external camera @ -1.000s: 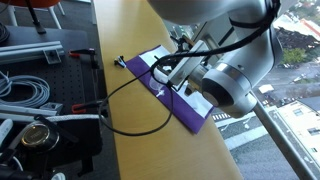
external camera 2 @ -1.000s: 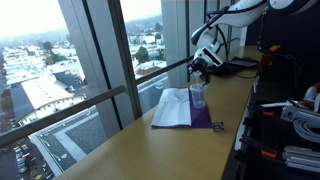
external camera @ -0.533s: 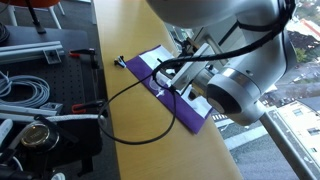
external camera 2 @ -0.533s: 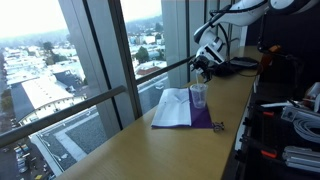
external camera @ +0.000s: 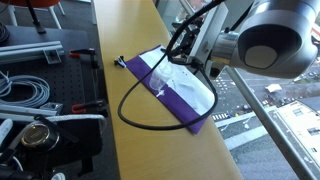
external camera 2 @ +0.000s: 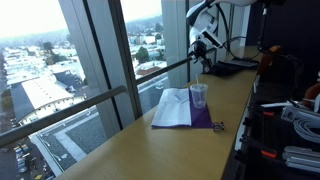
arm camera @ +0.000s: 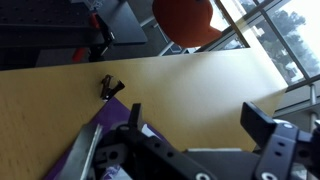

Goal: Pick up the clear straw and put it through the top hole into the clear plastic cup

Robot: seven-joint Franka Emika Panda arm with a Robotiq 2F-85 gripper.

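The end effector (external camera 2: 203, 64) has lifted away from the clear plastic cup (external camera 2: 198, 97), which stands directly below it on the mat (external camera 2: 172, 108) on the surface. In the wrist view its fingers (arm camera: 258, 122) are spread wide, holding nothing. A faint pale line rising from the cup looks like the clear straw (external camera 2: 197, 81), so insertion seems done.

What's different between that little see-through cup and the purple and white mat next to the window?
The clear plastic cup stands upright; the purple and white mat lies flat. The cup is see-through, showing mostly as pale outlines, while the mat is solid colour. The cup is small; the mat covers far more of the wooden table. Both rest on that table.
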